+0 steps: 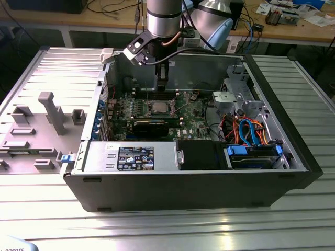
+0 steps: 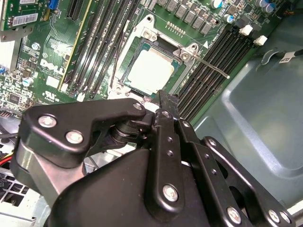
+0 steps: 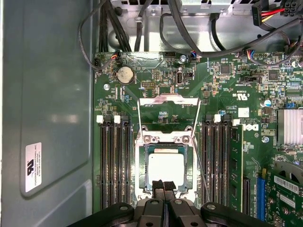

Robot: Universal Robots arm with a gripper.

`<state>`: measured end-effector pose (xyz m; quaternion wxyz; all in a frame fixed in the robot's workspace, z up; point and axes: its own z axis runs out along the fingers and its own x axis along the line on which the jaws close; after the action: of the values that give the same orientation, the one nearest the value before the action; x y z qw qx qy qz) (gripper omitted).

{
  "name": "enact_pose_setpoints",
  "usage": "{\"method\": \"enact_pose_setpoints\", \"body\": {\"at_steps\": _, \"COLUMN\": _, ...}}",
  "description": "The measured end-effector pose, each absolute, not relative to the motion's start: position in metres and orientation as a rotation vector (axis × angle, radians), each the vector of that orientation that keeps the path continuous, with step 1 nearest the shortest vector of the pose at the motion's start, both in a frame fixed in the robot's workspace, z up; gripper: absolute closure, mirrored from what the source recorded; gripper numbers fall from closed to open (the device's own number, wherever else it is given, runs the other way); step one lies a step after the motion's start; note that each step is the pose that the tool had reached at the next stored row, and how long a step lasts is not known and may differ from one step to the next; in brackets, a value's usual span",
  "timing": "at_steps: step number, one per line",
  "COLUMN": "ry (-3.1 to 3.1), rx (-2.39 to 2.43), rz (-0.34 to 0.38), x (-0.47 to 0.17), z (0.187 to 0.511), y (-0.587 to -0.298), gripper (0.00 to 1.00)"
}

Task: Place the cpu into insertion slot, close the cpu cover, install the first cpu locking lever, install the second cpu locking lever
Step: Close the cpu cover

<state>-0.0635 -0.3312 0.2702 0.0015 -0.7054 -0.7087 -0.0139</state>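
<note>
Directly under the gripper (image 3: 164, 185) tips: cpu (image 3: 165, 166) seated in the insertion slot (image 3: 140, 172), cover not yet down.
Jaws are pressed together with nothing between them, tips hanging over the cpu's nearest edge in the first wrist view. Memory slots (image 3: 115, 165) run alongside the insertion slot. The cpu lies flat and square, just ahead of the tips. The cpu cover (image 3: 168, 100) is hinged at the cpu's far edge and leans back, away from the gripper. One locking lever (image 2: 210, 66) sticks out unlatched beside the insertion slot in the second wrist view.
</note>
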Motion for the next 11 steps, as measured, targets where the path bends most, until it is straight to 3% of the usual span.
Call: {"method": "enact_pose_setpoints", "body": {"at_steps": 11, "ry": -2.224, "rx": -2.214, "rz": -0.044, "x": -0.0635, "z": 0.277, "y": -0.3312, "gripper": 0.89}}
